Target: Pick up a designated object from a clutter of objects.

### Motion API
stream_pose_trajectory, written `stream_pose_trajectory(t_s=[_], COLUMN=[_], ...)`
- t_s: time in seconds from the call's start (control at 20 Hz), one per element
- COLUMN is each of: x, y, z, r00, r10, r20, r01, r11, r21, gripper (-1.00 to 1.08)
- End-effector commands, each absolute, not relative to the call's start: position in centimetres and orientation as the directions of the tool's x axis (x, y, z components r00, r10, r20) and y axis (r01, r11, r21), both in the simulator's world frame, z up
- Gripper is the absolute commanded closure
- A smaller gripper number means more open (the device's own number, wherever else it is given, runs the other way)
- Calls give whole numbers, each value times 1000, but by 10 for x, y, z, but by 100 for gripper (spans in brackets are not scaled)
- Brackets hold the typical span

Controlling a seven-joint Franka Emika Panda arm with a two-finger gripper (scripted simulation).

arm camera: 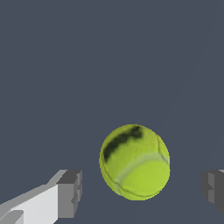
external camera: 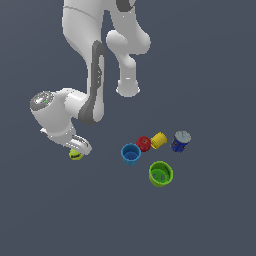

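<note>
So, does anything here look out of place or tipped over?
Yes. The yellow cup lies on its side between the red cup and the blue can. The tennis ball sits apart from the clutter, between the open gripper's fingers, not yet touched.

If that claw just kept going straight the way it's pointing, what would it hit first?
Most likely the tennis ball. The wrist view shows it lying between the open fingers of the claw, with bare floor around it. How much gap remains is hard to judge.
</note>
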State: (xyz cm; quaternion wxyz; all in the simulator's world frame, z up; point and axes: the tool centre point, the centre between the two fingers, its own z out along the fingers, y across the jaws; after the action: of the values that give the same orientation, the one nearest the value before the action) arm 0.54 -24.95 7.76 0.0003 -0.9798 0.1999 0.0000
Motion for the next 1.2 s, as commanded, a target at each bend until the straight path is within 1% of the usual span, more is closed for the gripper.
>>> stream_pose_trajectory(t_s=[0.0,0.2,0.45,0.5,1.15], x=[4,4,5,5,5], y=[-250,-250,-251,-251,-248], z=[65,48,41,41,44], r00=[920,919,919,919,919], r10=[-392,-393,-393,-393,-393], r20=[-1,0,0,0,0], r01=[-392,-393,-393,-393,-393], r11=[-920,-919,-919,-919,-919], r21=[0,0,0,0,0], gripper=[-92,-92,-92,108,108])
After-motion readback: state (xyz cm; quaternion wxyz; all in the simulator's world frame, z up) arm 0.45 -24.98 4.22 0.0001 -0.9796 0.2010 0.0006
